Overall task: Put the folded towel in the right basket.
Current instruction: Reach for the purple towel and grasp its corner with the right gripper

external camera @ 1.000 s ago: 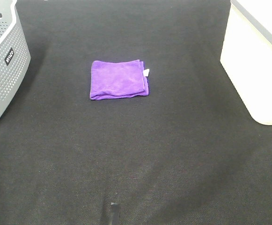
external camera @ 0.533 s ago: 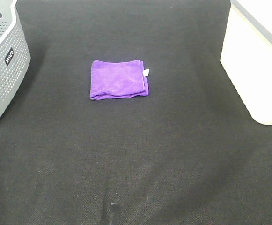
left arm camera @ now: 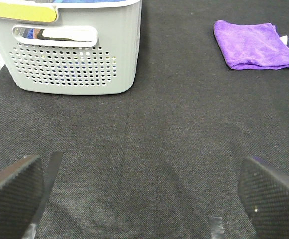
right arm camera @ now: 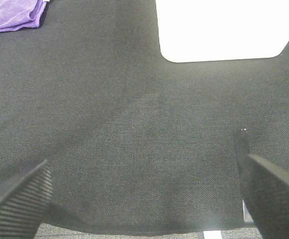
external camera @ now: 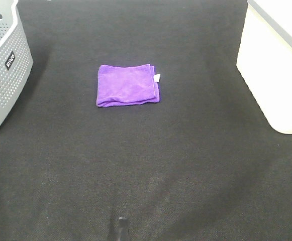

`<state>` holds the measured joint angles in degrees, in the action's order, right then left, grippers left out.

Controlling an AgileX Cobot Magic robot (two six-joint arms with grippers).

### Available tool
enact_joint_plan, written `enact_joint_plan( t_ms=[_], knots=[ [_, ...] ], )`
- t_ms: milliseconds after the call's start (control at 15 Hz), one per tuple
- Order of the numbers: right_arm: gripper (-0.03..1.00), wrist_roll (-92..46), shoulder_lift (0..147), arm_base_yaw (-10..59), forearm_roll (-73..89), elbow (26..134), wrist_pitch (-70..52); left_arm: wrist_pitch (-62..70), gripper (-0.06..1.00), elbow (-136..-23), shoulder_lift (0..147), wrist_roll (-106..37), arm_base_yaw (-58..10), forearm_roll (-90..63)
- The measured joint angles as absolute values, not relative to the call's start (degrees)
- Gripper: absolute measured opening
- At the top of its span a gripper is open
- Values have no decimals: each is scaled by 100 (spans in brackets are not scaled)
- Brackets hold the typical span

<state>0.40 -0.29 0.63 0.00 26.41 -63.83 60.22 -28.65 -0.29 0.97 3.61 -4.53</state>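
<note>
Nothing's moved vs a sec ago: folded towel (external camera: pixel 128 84) lies flat mid-table, well apart from right basket (external camera: pixel 274 65). Left gripper (left arm camera: pixel 142 196) & right gripper (right arm camera: pixel 144 196) both spread wide, empty, hanging back — prob. pre-opened so either can reach w/o delay.

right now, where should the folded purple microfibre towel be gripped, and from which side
Probably the right edge of the folded purple microfibre towel, near its white tag, pinched from above. It lies flat on the black mat, so a top-down pinch suits it, and the layers stack visibly there, facing the white basket.
</note>
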Motion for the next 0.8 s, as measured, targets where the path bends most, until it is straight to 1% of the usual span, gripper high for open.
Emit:
enact_joint_plan(
  t_ms=[800],
  knots=[
    [97,-92,-29,63,0,2641,-6383,6022,99,-2865,-29,0,361,-464]
  ],
)
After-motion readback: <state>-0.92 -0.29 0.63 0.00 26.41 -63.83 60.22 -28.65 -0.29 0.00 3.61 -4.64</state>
